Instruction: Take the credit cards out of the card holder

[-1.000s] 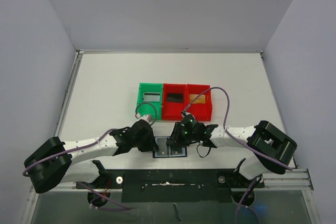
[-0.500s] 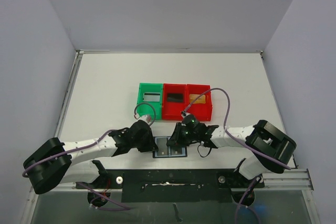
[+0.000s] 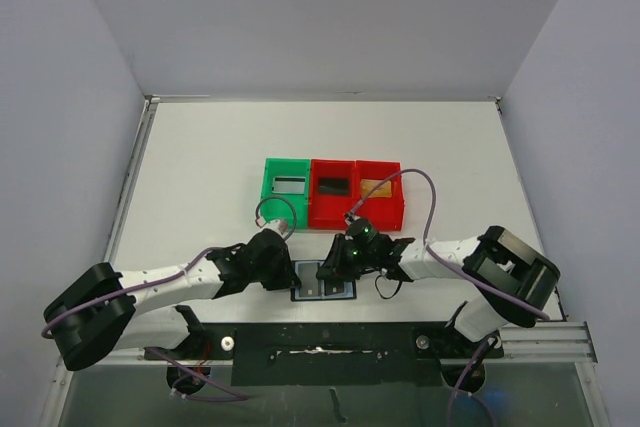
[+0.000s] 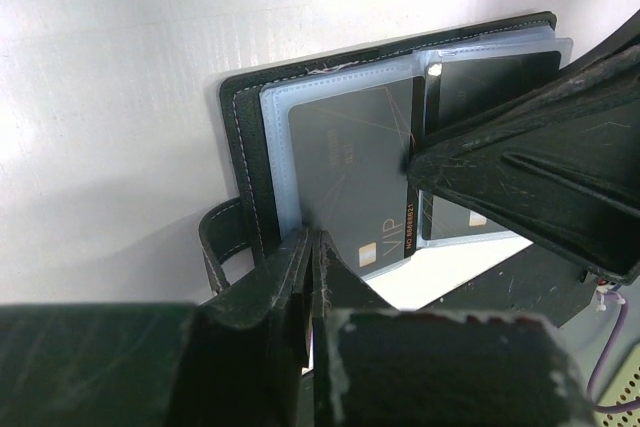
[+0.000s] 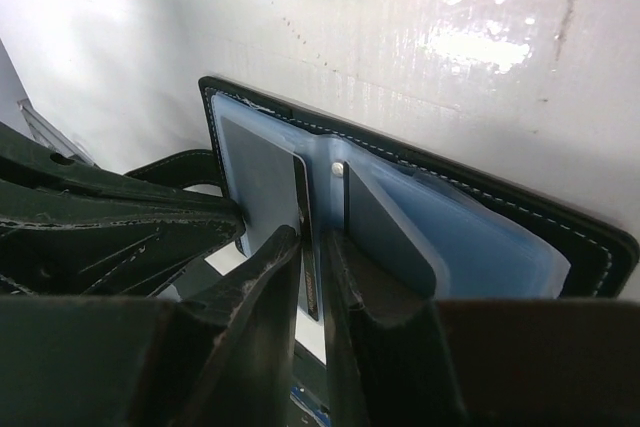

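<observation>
The black card holder (image 3: 322, 289) lies open at the table's near edge, with blue-grey pockets showing (image 4: 240, 127). A dark grey credit card (image 4: 350, 167) marked VIP sits in its left pocket, and a second dark card (image 4: 495, 72) sits in the right pocket. My left gripper (image 3: 293, 275) is shut on the holder's near left edge (image 4: 314, 239). My right gripper (image 3: 333, 269) is closed around the inner edge of the VIP card (image 5: 302, 197) at the holder's fold (image 5: 312, 237). The closure tab (image 4: 225, 237) loops out at the left.
A green bin (image 3: 268, 187) holds a greyish card. A red bin (image 3: 316, 209) holds a black card, and another red bin (image 3: 398, 209) holds a tan-gold card. They stand in a row just behind the holder. A black rail runs along the table's near edge.
My right gripper has closed slightly further. The holder and my left gripper have stayed put.
</observation>
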Robot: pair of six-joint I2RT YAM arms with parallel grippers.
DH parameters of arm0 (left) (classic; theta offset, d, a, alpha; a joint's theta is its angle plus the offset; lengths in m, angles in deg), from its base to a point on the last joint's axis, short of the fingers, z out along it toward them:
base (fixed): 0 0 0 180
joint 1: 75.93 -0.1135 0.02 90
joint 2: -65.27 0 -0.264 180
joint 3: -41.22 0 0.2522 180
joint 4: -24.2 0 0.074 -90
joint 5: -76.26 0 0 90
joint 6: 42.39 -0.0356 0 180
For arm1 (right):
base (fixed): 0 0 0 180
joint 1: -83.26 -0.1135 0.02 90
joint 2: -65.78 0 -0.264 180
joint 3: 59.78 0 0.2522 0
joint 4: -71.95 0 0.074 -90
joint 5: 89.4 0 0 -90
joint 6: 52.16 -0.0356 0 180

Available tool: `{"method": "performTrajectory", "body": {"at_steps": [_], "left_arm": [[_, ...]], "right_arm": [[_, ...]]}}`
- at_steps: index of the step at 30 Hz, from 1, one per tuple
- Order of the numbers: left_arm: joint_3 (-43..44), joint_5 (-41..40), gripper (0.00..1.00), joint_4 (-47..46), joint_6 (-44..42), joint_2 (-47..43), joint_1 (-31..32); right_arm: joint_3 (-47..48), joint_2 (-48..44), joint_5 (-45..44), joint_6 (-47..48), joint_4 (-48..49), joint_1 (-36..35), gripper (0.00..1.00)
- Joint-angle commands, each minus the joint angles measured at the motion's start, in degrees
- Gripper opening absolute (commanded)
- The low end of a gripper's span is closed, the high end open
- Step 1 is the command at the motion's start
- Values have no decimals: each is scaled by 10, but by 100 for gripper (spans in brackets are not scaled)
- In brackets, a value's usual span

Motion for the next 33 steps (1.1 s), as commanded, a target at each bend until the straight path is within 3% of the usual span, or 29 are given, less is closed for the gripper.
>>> {"method": "performTrajectory", "body": {"at_steps": [1,6,13,30,33], "left_arm": [[-5,-17,0,28,-7,-9,-4],[-4,-20,0,30,-8,-10,-4],[-1,-26,0,32,-6,-12,-3],[11,-34,0,39,-17,-25,-2],[21,-39,14,40,-17,-59,2]], "right_arm": [[10,6,4,9,17,-7,17],[10,-5,18,11,38,-2,15],[-17,-21,52,-5,99,10,0],[-61,-83,61,1,65,47,0],[-63,-78,57,-1,66,48,0]]}}
